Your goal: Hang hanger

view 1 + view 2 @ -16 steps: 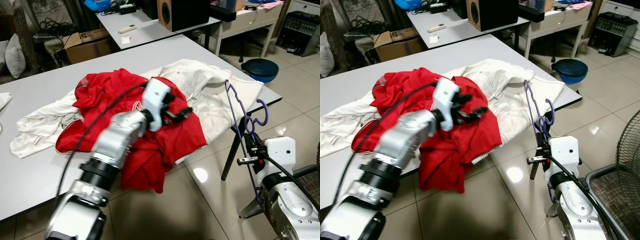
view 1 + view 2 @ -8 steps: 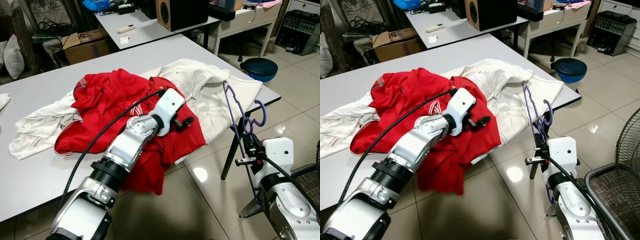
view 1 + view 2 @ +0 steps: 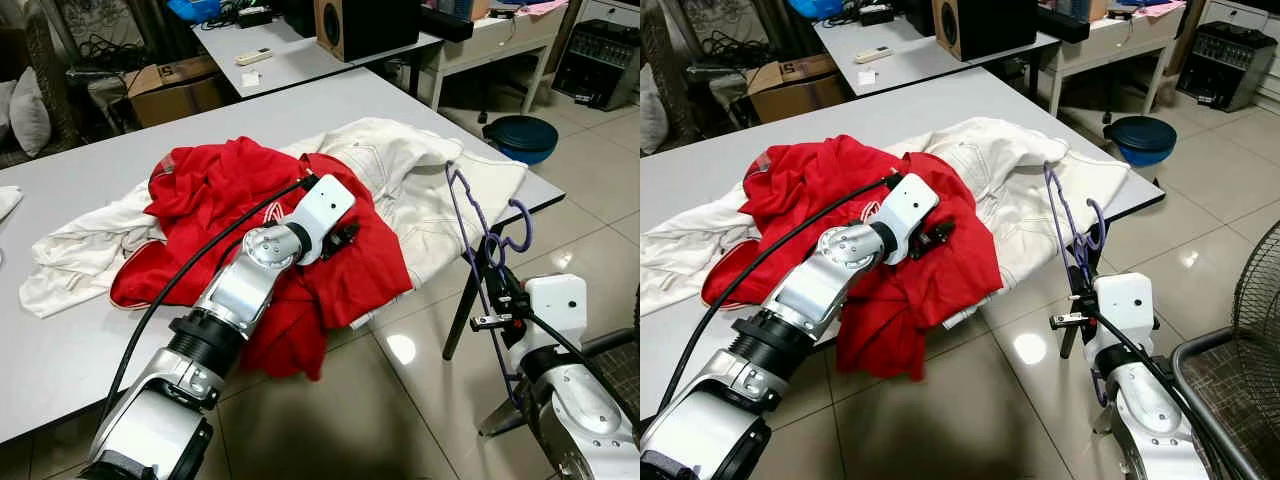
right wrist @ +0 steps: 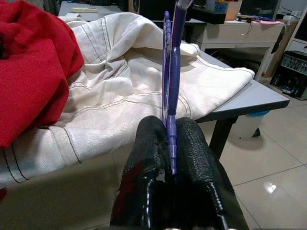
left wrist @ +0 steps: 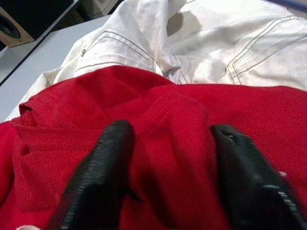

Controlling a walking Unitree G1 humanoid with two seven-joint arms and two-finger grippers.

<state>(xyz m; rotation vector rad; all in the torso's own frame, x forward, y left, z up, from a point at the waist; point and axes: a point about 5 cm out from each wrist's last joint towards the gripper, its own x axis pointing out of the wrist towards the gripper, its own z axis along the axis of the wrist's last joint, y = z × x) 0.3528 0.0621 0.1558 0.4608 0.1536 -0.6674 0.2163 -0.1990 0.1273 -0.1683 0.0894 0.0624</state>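
A purple wire hanger (image 3: 478,232) stands upright off the table's front right corner, with my right gripper (image 4: 169,139) shut on its shoulder near the hook. A red garment (image 3: 225,205) lies crumpled on the grey table (image 3: 120,170), partly over a white garment (image 3: 420,175). My left gripper (image 5: 168,158) is open and pressed down onto the red cloth, a raised fold of it between the two black fingers (image 5: 103,163). In the eye views the left gripper (image 3: 345,238) sits near the red garment's right part.
A second grey table (image 3: 290,55) with a remote and a speaker (image 3: 360,25) stands behind. A cardboard box (image 3: 175,90) sits on the floor at the back left. A blue round lid (image 3: 518,135) lies on the tiled floor at right.
My left gripper has dropped from above the pile onto the red garment and drawn back slightly left. The right gripper and hanger have stayed put.
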